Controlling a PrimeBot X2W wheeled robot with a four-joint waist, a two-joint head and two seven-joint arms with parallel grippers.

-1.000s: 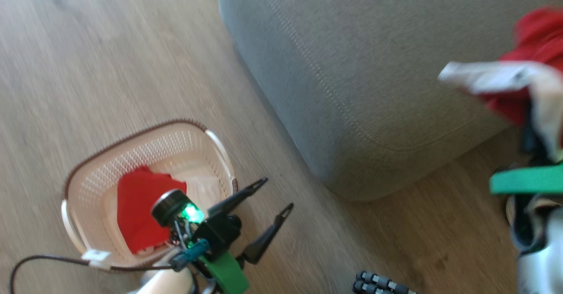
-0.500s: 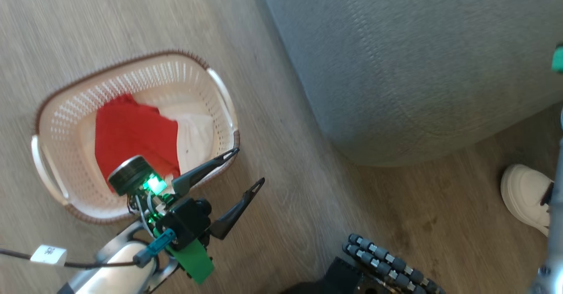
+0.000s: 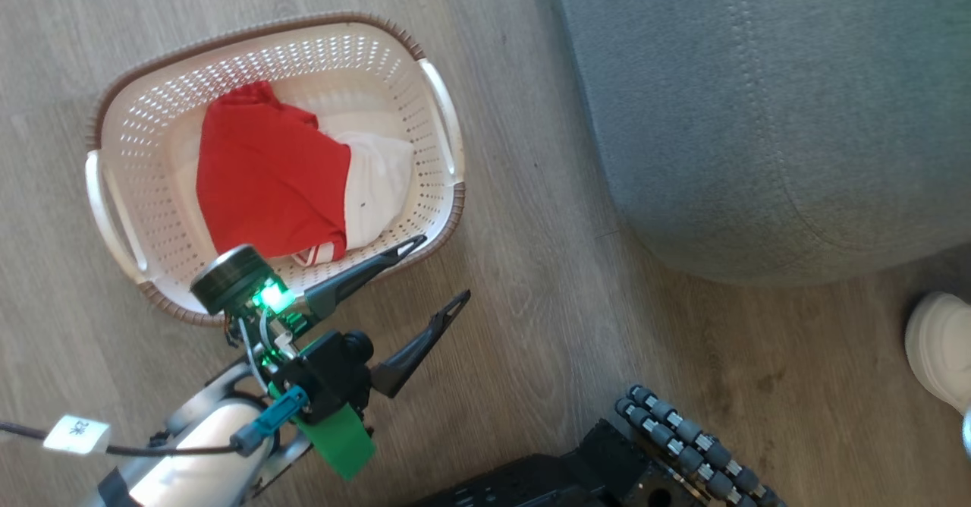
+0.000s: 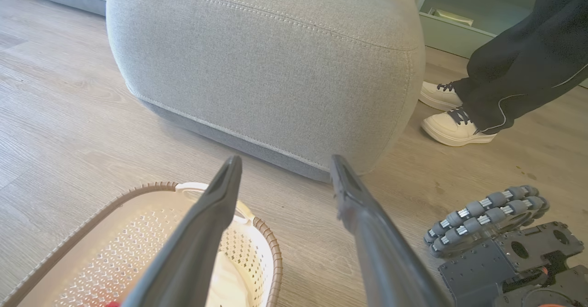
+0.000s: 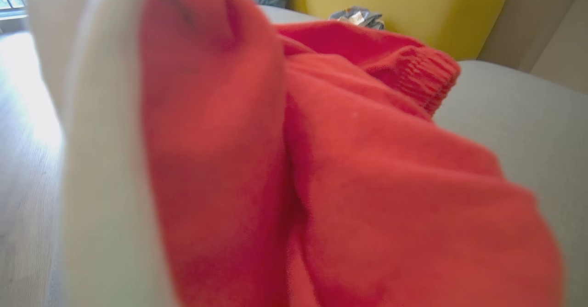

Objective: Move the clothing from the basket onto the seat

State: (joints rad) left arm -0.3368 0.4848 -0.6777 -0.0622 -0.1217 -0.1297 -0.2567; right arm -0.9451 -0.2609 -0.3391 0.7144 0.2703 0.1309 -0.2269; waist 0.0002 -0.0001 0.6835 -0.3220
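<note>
One red garment [image 3: 265,173] with a white panel is lying in the basket [image 3: 140,124], which is sitting on the floor near the seat [image 3: 758,112]. The left gripper [image 3: 442,268] is hovering over the basket's near rim, its fingers spread wide and holding nothing. The right gripper is clenching — its fingers are buried in a second garment [image 5: 367,183], red with a white band, bunching over the seat's grey top.

Wooden floor [image 3: 531,317] under basket [image 3: 144,112], grey seat [image 3: 758,112] and a white shoe [image 3: 937,347]
</note>
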